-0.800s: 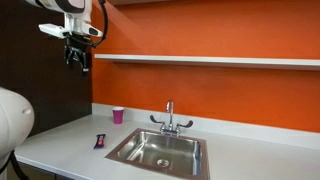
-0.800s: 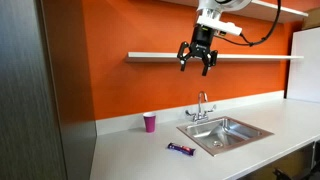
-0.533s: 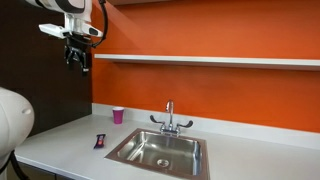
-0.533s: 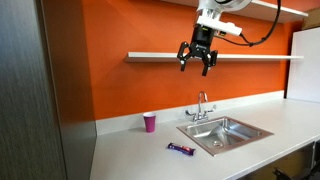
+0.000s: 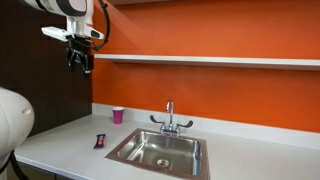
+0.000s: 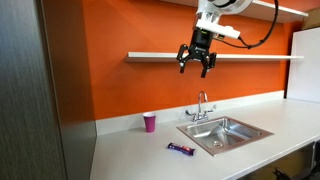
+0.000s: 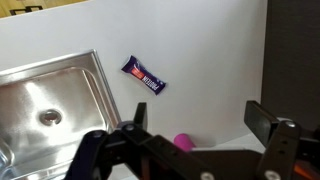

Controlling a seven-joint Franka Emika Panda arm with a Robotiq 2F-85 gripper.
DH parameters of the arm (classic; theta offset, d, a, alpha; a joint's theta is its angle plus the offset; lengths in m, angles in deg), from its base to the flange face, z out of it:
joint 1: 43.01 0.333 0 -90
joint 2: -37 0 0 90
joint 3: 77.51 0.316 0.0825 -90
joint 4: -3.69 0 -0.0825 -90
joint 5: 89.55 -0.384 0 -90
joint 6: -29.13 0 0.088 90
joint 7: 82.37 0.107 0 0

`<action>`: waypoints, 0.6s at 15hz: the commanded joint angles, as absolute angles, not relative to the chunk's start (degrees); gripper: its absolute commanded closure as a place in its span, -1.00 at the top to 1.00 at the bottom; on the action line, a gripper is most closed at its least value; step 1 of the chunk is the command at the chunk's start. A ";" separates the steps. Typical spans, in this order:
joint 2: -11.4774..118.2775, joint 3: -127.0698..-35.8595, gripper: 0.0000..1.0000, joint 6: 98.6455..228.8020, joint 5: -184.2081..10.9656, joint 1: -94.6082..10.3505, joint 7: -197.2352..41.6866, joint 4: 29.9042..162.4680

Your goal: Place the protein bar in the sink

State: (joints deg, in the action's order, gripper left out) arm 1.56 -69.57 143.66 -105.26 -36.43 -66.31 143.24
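The protein bar (image 5: 100, 141) (image 6: 180, 149) (image 7: 144, 76), a small dark purple packet, lies flat on the white counter just beside the sink's rim. The steel sink (image 5: 128, 148) (image 6: 203, 133) (image 7: 52, 68) has a central drain and a chrome two-handled faucet (image 5: 170, 119) (image 6: 202, 106). My gripper (image 5: 79, 60) (image 6: 195, 64) (image 7: 194, 125) hangs high above the counter, near shelf height, open and empty, with its jaws spread wide. It is far from the bar.
A pink paper cup (image 5: 118, 115) (image 6: 150, 122) (image 7: 185, 142) stands by the orange wall. A white shelf (image 5: 200, 61) (image 6: 155, 56) runs along the wall at gripper height. A dark panel (image 6: 40, 100) borders the counter's end.
The gripper has lowered very slightly; nothing else has moved.
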 commanded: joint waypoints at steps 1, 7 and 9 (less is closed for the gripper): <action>5.45 -70.12 1.00 146.09 -104.51 -37.00 -69.82 142.81; 13.29 -70.05 1.00 147.61 -101.30 -37.01 -72.19 141.61; 15.77 -70.04 1.00 149.13 -100.22 -36.92 -72.92 141.51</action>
State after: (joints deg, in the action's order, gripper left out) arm 11.71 -70.24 147.71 -102.04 -36.46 -70.96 143.27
